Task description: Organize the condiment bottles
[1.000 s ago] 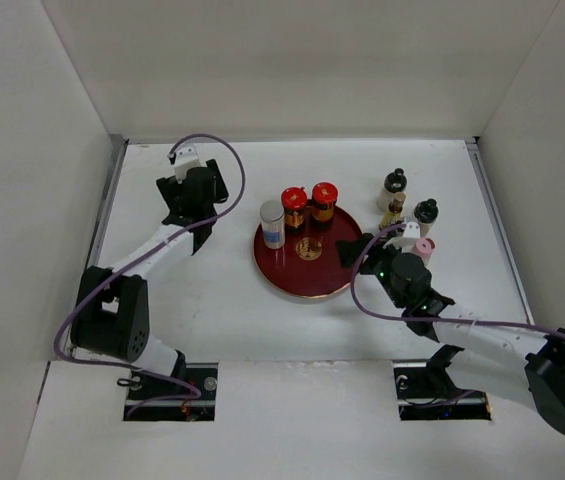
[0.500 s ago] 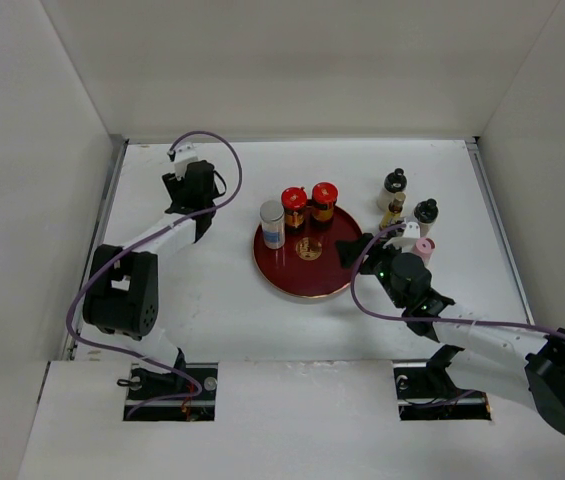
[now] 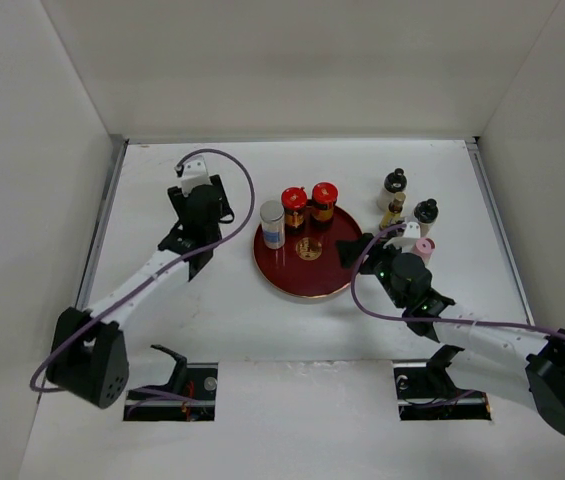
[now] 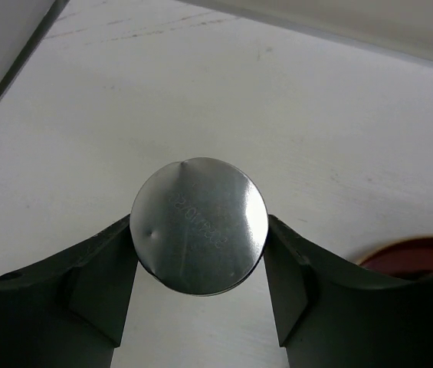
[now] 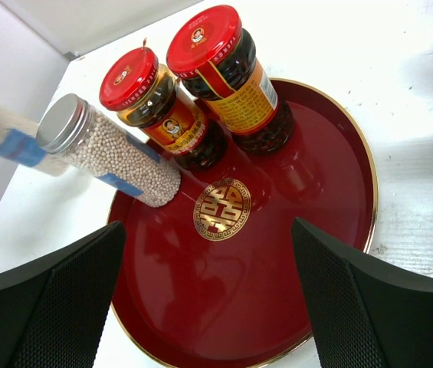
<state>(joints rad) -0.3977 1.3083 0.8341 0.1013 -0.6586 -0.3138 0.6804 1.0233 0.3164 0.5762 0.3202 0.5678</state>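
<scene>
Now left pincer clamps silver-capped cylinder; right pincer agape.

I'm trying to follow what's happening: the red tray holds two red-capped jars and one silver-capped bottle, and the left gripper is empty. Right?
Not quite. The left gripper is not empty: the left wrist view shows it shut on a silver-lidded bottle. The rest holds: the red tray carries two red-capped jars and one silver-capped bottle.

Gold double-happiness sign at centre of dark-red tray; small portrait logos on two red-capped jars, lettering illegible; faint stamped code on silver cap, unreadable.
</scene>
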